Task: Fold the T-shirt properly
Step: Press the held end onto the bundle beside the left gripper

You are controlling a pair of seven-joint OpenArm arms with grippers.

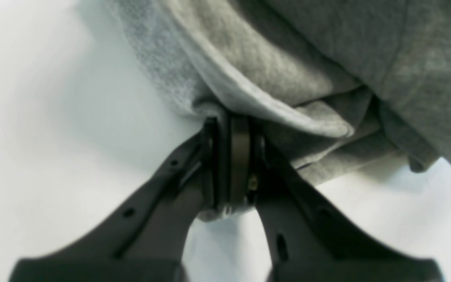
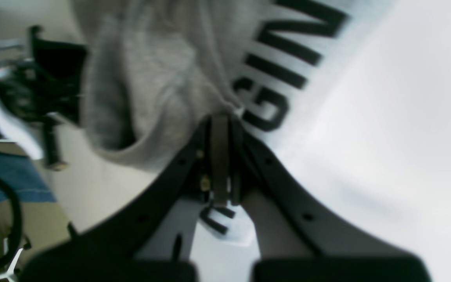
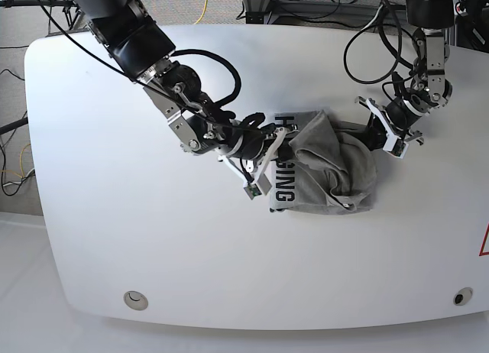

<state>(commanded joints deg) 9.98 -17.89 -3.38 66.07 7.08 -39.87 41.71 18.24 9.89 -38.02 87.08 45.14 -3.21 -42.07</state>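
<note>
The heather-grey T-shirt (image 3: 336, 173) lies bunched in the middle of the white table (image 3: 114, 215), its black lettering (image 3: 284, 177) showing along its left edge. My right gripper (image 3: 288, 137) comes in from the left and is shut on a fold of the T-shirt (image 2: 147, 78) beside the letters (image 2: 272, 78); its tips (image 2: 221, 119) pinch the cloth. My left gripper (image 3: 368, 136) reaches in from the right. It is shut on a gathered edge of the T-shirt (image 1: 288, 70), with the fingertips (image 1: 229, 123) pressed together on it.
Cables (image 3: 367, 55) hang over the table's back right. Two round holes (image 3: 135, 299) (image 3: 458, 296) sit near the front edge. A red mark (image 3: 484, 242) shows at the right edge. Off the table, a blue item (image 2: 10, 176) and dark hardware (image 2: 49, 78) appear.
</note>
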